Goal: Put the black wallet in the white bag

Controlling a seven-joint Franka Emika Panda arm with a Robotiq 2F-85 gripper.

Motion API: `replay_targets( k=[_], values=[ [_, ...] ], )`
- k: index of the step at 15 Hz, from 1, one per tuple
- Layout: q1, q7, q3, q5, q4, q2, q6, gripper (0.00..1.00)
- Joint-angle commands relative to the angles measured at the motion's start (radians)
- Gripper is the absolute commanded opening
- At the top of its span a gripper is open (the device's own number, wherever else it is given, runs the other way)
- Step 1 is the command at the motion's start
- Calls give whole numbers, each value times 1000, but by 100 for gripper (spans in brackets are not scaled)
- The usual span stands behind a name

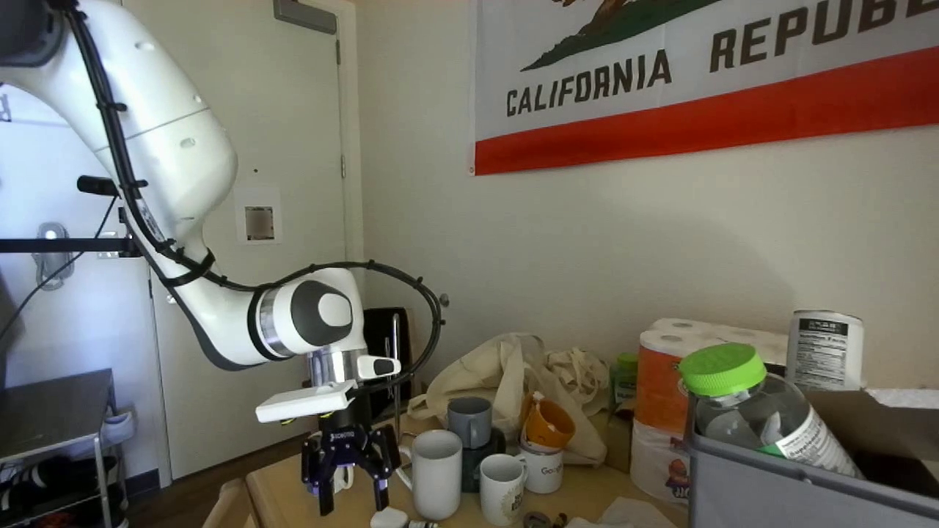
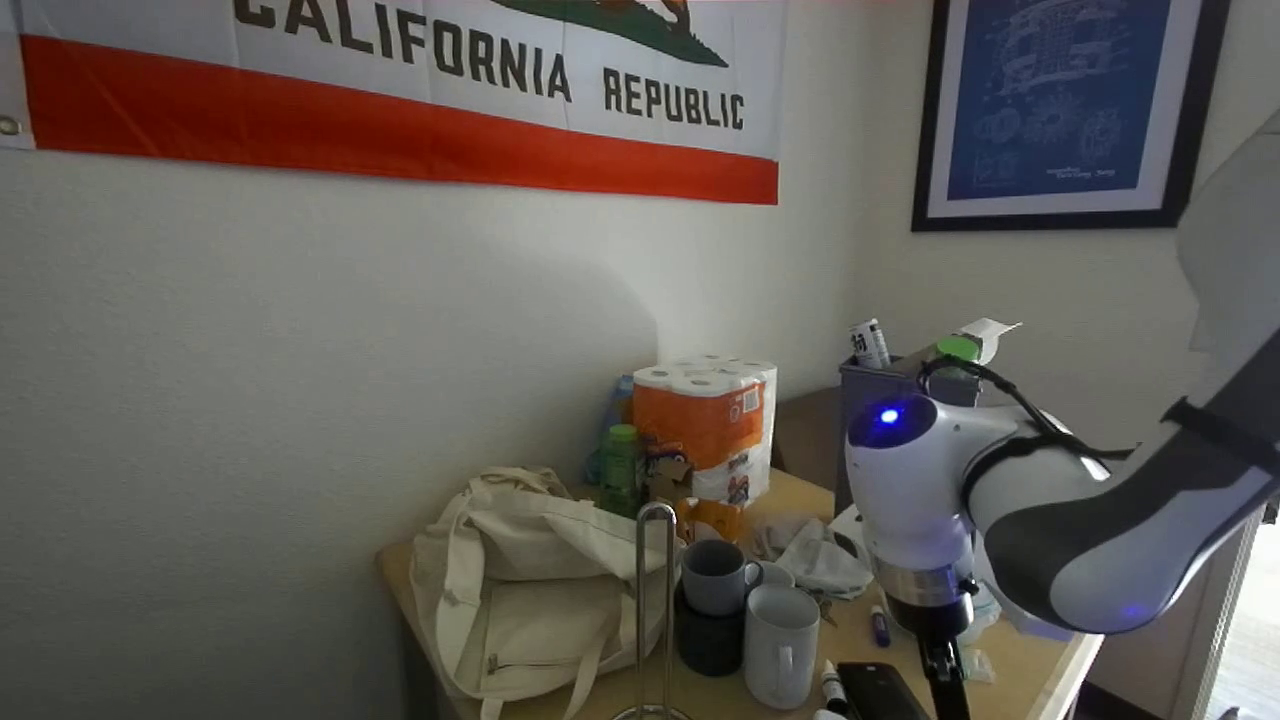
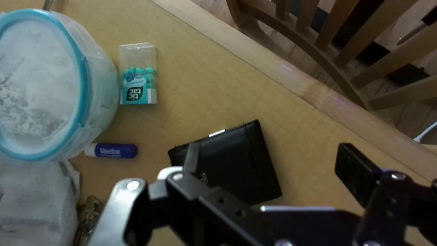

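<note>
The black wallet (image 3: 235, 157) lies flat on the wooden table in the wrist view, with a white card edge showing at its top. It also shows at the bottom of an exterior view (image 2: 878, 690); it is not visible in an exterior view that shows the whole gripper. My gripper (image 3: 271, 164) is open and empty above the wallet. Its left finger overlaps the wallet's left part; its right finger is over bare table. The gripper also shows in both exterior views (image 1: 353, 495) (image 2: 948, 690). The off-white cloth bag (image 1: 469, 374) (image 2: 545, 610) sits slumped on the table; its opening is not clearly visible.
Several mugs, including a white mug (image 1: 438, 477) and a grey mug (image 2: 715, 575), stand beside the bag. A metal stand (image 2: 657, 590) rises before it. A lidded container (image 3: 37, 85), Tic Tac box (image 3: 138, 73) and Vaseline stick (image 3: 116, 150) lie near the wallet. A grey bin (image 1: 799, 488) stands beyond.
</note>
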Motion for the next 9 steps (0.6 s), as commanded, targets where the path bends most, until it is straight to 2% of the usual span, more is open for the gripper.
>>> replay_targets(
  k=[1,9],
  values=[
    [14,32,-29,-101,-12,62,58,100],
    [44,121,-74,-260,44,223,184,100]
  ],
)
